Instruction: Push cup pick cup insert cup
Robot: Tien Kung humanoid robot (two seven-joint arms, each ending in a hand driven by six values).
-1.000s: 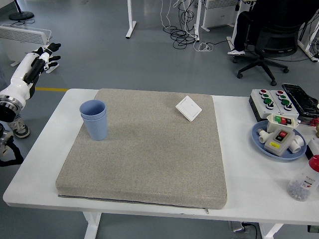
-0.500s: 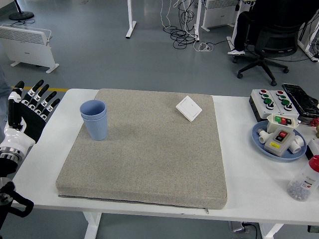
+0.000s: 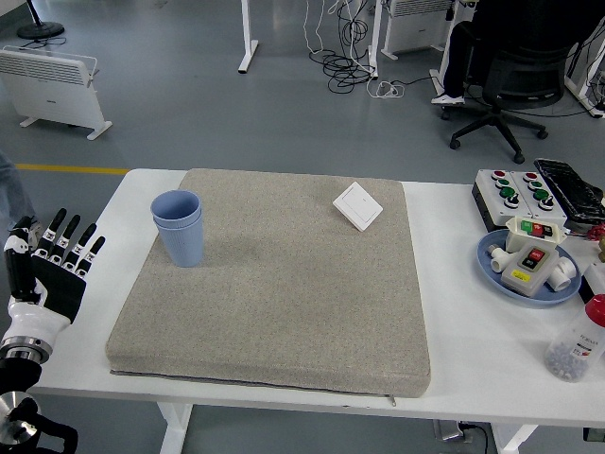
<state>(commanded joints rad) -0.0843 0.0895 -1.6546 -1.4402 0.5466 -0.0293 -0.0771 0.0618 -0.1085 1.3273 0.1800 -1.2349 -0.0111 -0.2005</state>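
While the left hand [image 3: 47, 274] hovered at the table's left edge, its fingers [image 3: 71, 238] stood straight and spread, pointing up, holding nothing. Right arm out of view. Blue cups [image 3: 179, 228] stood upright on the grey mat [image 3: 284, 293], near its far left corner, one nested inside the other; nothing visible inside the top one. Cups well apart from the hand. White switch plate [image 3: 358, 205] lay flat near the mat's far right corner. On the white table [image 3: 473, 340] to the right: blue plate [image 3: 493, 270] holding a switch box [image 3: 527, 266] with a red button and small white fittings. Clear bottle [image 3: 578, 342], red cap, stood by the right edge, small dark beads in its bottom. Button panel [image 3: 516, 192] sat beyond the plate.
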